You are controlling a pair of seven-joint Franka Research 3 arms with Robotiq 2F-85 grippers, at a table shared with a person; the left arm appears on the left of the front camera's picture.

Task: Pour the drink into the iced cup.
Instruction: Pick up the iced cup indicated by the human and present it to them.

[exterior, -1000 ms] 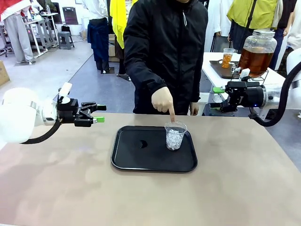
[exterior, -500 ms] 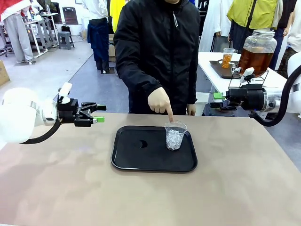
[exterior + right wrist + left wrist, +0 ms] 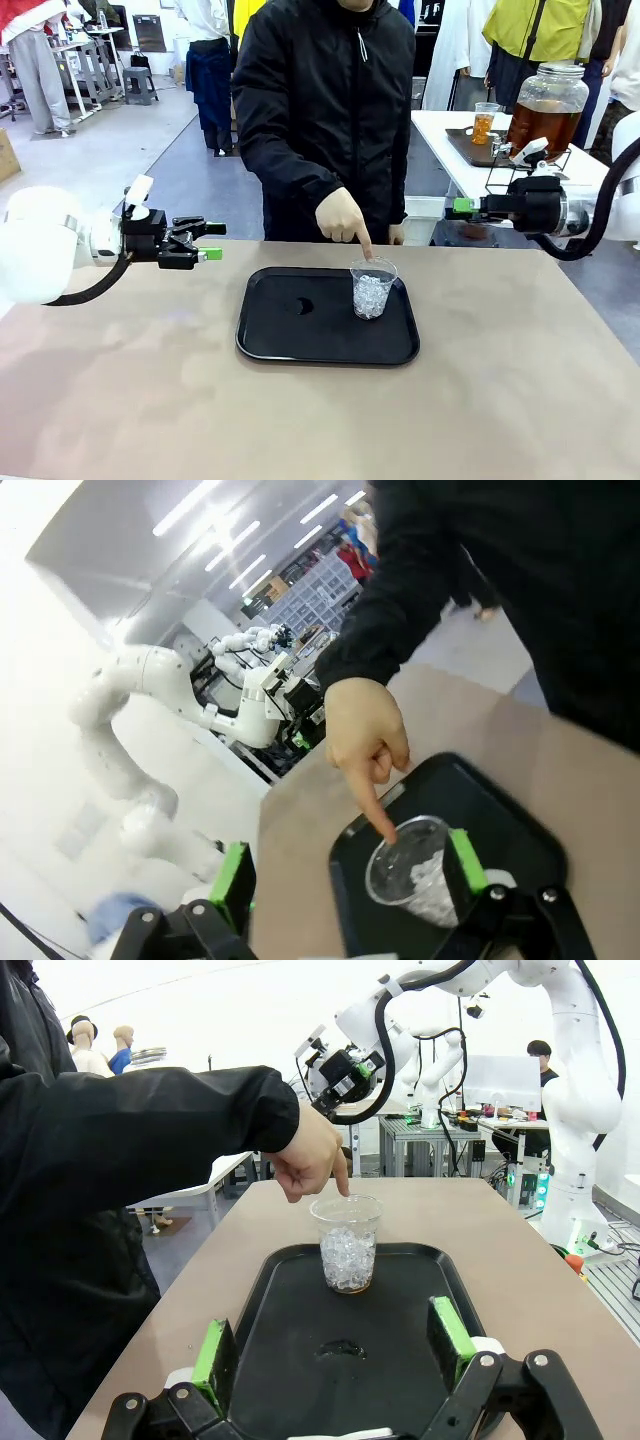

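Shifted slightly since earlier, the right end effector (image 3: 458,209), jaws apart like the left end effector (image 3: 212,241), hovers beyond the tabletop's (image 3: 150,400) far edge, nearer the iced cup (image 3: 373,288) on the tray's (image 3: 270,340) right side

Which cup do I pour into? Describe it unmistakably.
On the tan table lies a black tray. Toward its far right corner stands a clear plastic cup. It alone holds white ice, and the person's hand points at its rim.
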